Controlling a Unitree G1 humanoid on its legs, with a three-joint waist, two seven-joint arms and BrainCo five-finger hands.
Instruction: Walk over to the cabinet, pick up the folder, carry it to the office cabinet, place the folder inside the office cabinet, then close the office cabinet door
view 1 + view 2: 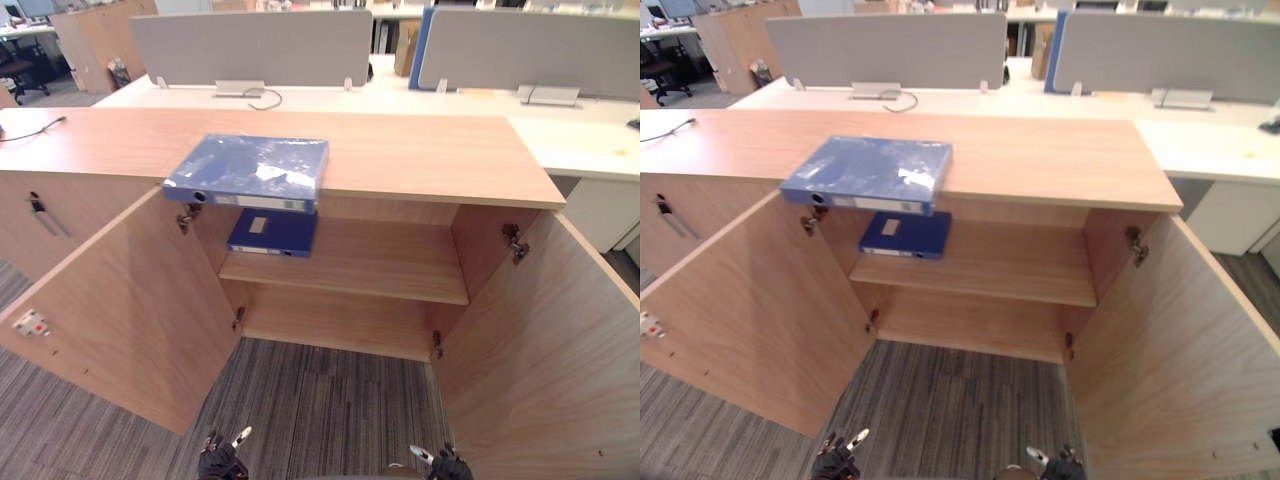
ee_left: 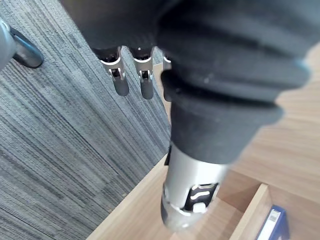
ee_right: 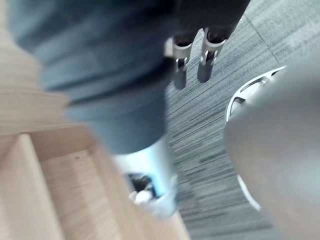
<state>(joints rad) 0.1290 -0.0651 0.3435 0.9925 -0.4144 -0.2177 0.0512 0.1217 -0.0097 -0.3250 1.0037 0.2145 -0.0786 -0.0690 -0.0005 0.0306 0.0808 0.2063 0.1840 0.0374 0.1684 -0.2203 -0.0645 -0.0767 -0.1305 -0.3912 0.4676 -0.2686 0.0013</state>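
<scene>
The left door (image 1: 120, 310) of the low light-wood cabinet (image 1: 420, 160), a broad wood-grain panel, stands swung wide open toward the robot over the grey striped carpet (image 1: 310, 400). Just past its lower corner the left hand (image 1: 222, 462) hangs low. Its own wrist view shows silver dark-tipped fingers (image 2: 120, 80) straight and loosely apart, holding nothing.

Ahead of that hand and well above it, the flat, glossy light-blue folder (image 1: 250, 170) lies on the cabinet top, left of the middle of the opening. Its near edge juts a little over the front lip. The labelled spine faces the robot, so the long axis runs roughly side to side along the front edge, turned slightly.

Directly beneath, a darker blue folder (image 1: 272, 232) lies flat at the left end of the wooden inner shelf (image 1: 380, 265). Further right, the right hand (image 1: 447, 464) hangs at the same low level beside the open right door (image 1: 545, 350). Its fingers (image 3: 180, 70) are likewise straight and empty.

The folder on top sits forward, higher than both hands and toward the left, so the left hand is the nearer one. The right would have to reach across the opening. With the spine broadside and overhanging, a rise toward that near edge looks like the approach the pickup calls for
</scene>
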